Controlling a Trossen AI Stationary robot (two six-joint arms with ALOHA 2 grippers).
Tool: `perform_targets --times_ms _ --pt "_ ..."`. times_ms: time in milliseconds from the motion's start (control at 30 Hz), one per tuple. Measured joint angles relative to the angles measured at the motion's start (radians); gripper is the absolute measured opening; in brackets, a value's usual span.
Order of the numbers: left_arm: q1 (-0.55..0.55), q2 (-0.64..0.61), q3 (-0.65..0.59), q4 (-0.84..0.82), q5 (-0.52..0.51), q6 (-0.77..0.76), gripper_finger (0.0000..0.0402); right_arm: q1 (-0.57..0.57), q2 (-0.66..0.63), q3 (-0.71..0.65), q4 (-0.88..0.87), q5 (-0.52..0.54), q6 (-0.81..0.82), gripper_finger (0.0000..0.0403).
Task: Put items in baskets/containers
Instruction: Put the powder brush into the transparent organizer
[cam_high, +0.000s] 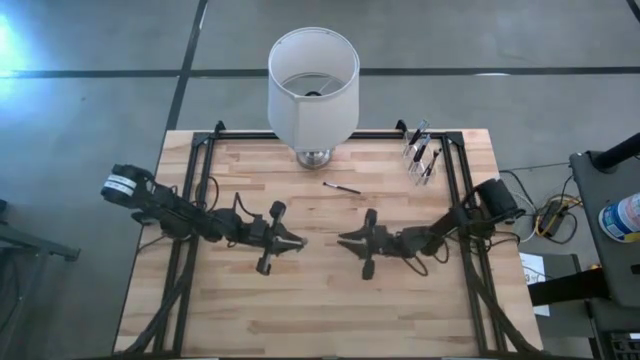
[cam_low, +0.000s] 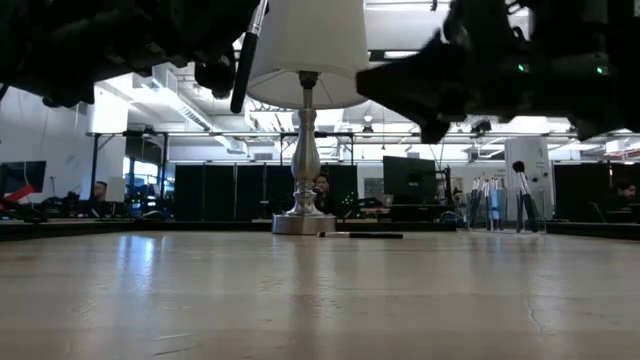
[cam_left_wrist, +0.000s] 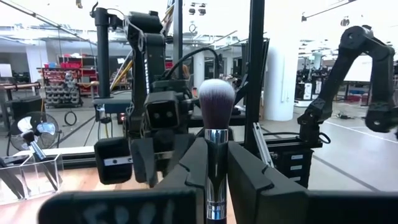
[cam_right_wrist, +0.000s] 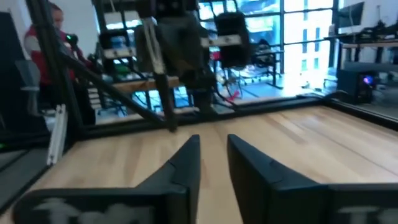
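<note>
Wood planks of the table (cam_high: 330, 300) fill the lower part of the high view, bare in front of both arms. Above that, at mid-frame, the two arms point at each other. Left of centre, the left end effector (cam_high: 296, 240) is pinched on a makeup brush (cam_left_wrist: 216, 124); the left wrist view shows the silvery ferrule clamped between the dark fingers (cam_left_wrist: 186, 168), with the pale-tipped bristle head standing upright above them. In the low view this brush hangs as a dark handle at upper left, clear of the table top.

Right of centre in the high view, the right end effector (cam_high: 343, 240) faces the left one across a small gap. Its fingers (cam_right_wrist: 249, 162) stand slightly spread in the right wrist view, with only bare table between them and nothing held.

Farther up the high view, one loose brush (cam_high: 342, 187) lies flat on the table, just right of the lamp base, well apart from both end effectors. In the low view it shows as a thin dark line at mid-frame.

Toward the upper right corner of the table in the high view, the clear cup (cam_high: 420, 155) stands with several brushes (cam_high: 416, 140) in it, handles leaning out.

Farthest up, at top centre, the white lampshade (cam_high: 313, 85) rises on its metal base (cam_high: 314, 157) at the table's far edge.
</note>
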Motion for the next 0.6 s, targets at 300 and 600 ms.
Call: perform_targets --times_ms 300,600 --pt "0.000 0.036 0.035 -0.001 -0.002 0.002 0.0033 0.007 0.098 0.196 -0.031 -0.056 -0.016 0.0169" --pt "0.000 0.152 0.113 0.006 0.012 0.001 0.0033 0.006 0.208 0.341 -0.034 -0.023 -0.105 0.0185"
